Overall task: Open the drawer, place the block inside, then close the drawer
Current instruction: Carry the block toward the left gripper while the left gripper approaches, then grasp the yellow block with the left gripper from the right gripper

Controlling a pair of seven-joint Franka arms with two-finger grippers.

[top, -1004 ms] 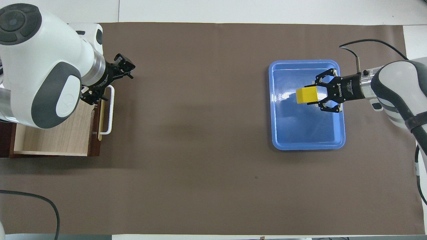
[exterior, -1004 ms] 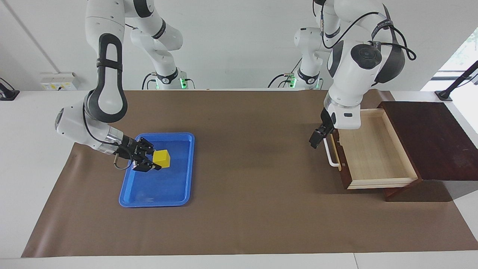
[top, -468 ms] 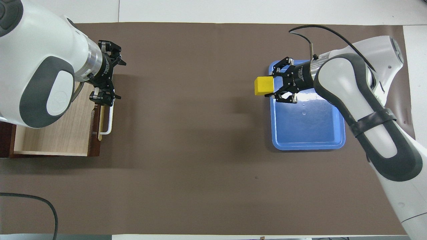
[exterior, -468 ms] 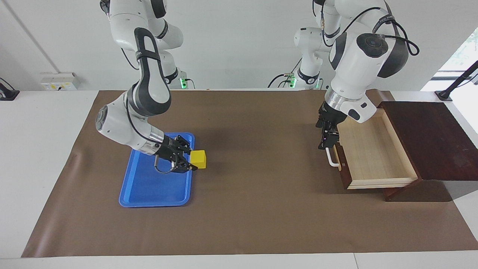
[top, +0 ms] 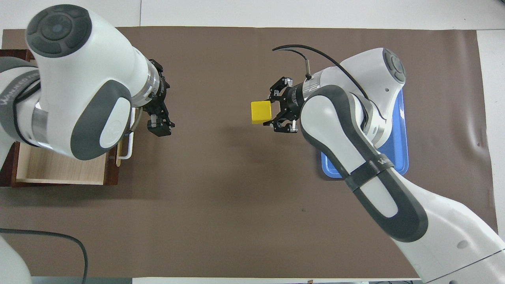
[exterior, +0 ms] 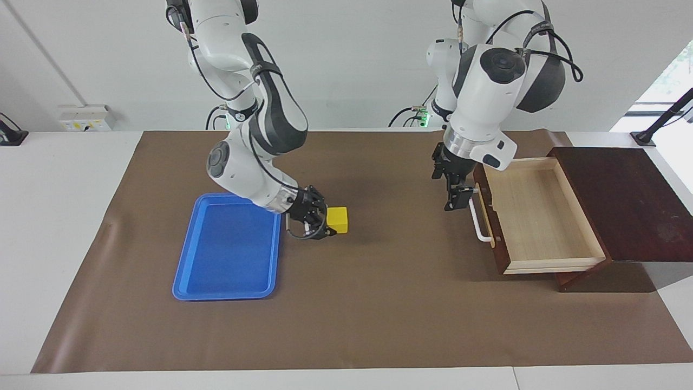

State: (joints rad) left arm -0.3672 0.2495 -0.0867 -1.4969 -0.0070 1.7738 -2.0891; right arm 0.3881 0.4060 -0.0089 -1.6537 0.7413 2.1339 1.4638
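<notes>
Two hands noted. Right hand grips the block, raised over the brown mat beside the blue tray. Left hand, fingers spread wide, hangs just beside the pulled-out drawer, toward the white handle.

Not much reading going on here tbh.

- overhead view, left edge of frame: dark band on left arm showing white capitals, looking like "WANJIE…", last letters curving out of sight
- lower right of centre: strap on right arm carrying small white lettering, too tiny to read
- round button pad sitting on left arm, no letters
- facing view, left side of frame: wall box wearing yellow sticker, unreadable
</notes>
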